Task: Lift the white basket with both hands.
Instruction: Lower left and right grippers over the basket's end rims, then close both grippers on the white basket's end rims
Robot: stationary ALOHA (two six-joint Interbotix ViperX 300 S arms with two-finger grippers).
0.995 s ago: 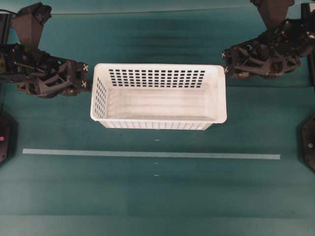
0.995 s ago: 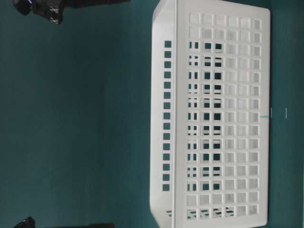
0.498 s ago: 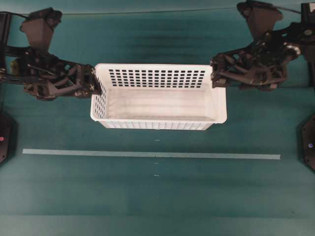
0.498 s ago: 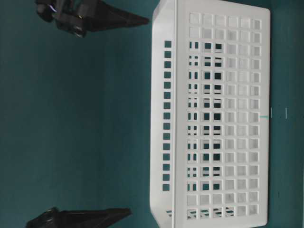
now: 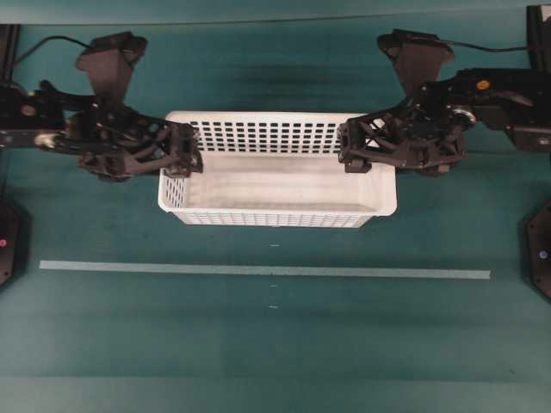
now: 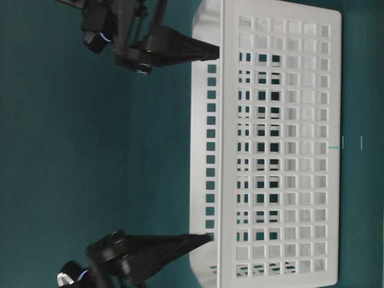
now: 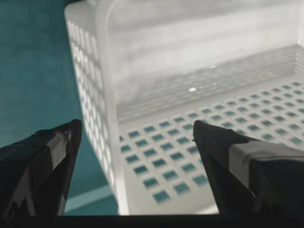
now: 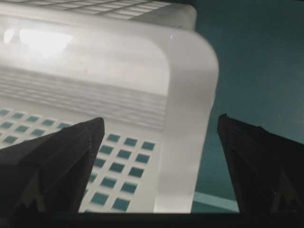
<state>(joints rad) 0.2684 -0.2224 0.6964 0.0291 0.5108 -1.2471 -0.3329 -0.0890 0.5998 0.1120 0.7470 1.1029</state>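
Observation:
The white basket (image 5: 284, 182) rests upright on the green table, long side facing the tape line. My left gripper (image 5: 196, 153) hangs over its left end and my right gripper (image 5: 346, 148) over its right end. Both are open and hold nothing. In the left wrist view the rim (image 7: 111, 133) runs through the gap of the left gripper (image 7: 135, 128), one finger outside and one over the slotted inside. The right gripper (image 8: 159, 118) frames the rim (image 8: 185, 133) the same way. At table level the fingertips reach rim height on the basket (image 6: 201, 180). Whether they touch it I cannot tell.
A pale tape line (image 5: 258, 269) crosses the table in front of the basket. Black arm bases sit at the left edge (image 5: 7, 241) and right edge (image 5: 541, 258). The arms' bodies stretch back behind both basket ends.
Both arms have swung inward from beside the basket to over its two ends, and their jaws have spread wider. The basket has stayed in place.

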